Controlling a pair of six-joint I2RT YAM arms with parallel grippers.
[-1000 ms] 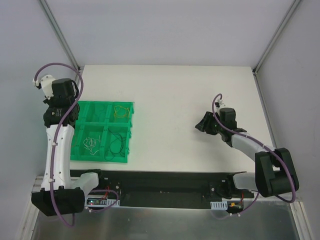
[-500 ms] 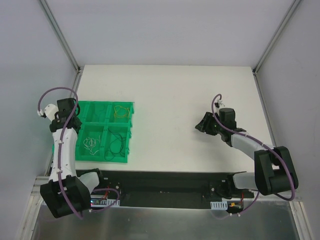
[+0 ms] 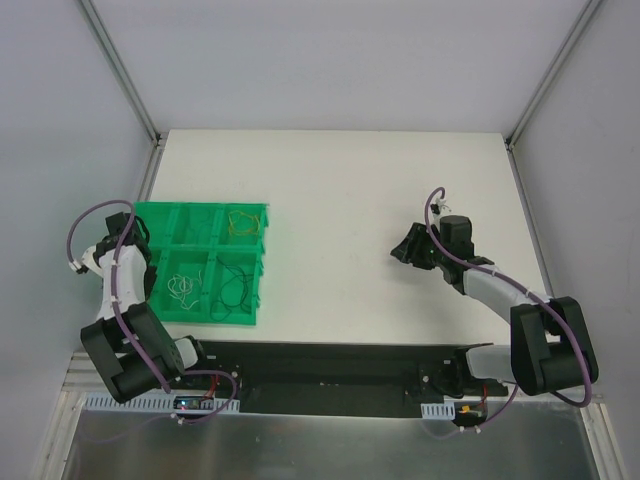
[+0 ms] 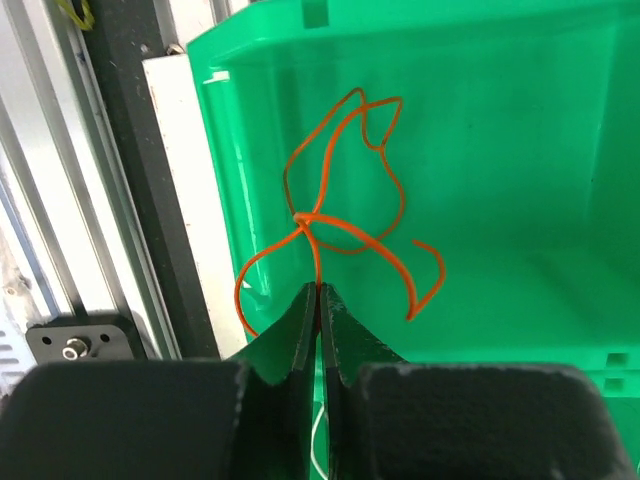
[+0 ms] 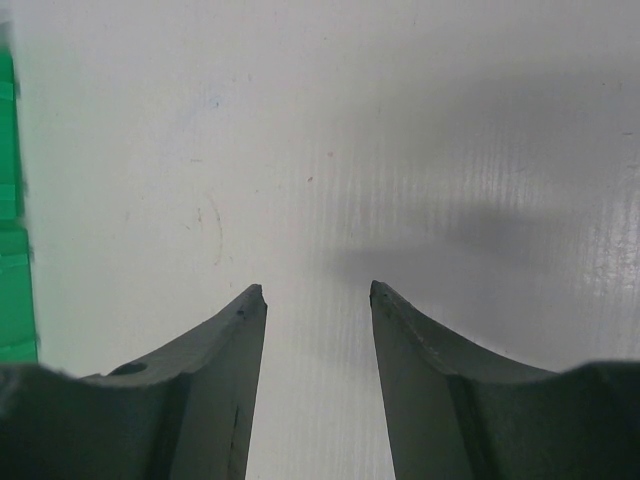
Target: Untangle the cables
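Note:
A kinked orange-red cable [image 4: 345,205] sticks out from the tips of my left gripper [image 4: 320,290], which is shut on it over a compartment of the green tray [image 4: 520,140]. In the top view the left gripper [image 3: 141,240] is at the tray's [image 3: 205,206] left edge, and the orange-red cable cannot be made out there. Other cables lie sorted in the tray: a yellowish one [image 3: 243,222], a pale one [image 3: 182,287] and a dark one [image 3: 232,285]. My right gripper [image 3: 404,250] [image 5: 318,290] stands open over the bare white table, holding nothing.
The white table [image 3: 340,190] ends at grey walls with metal posts at the back corners. An aluminium rail [image 4: 60,200] and a black strip run just left of the tray. A black base bar [image 3: 330,365] crosses the near edge.
My left arm has folded back and down, bringing its wrist from the far left corner to the tray's left edge. The right arm has not moved.

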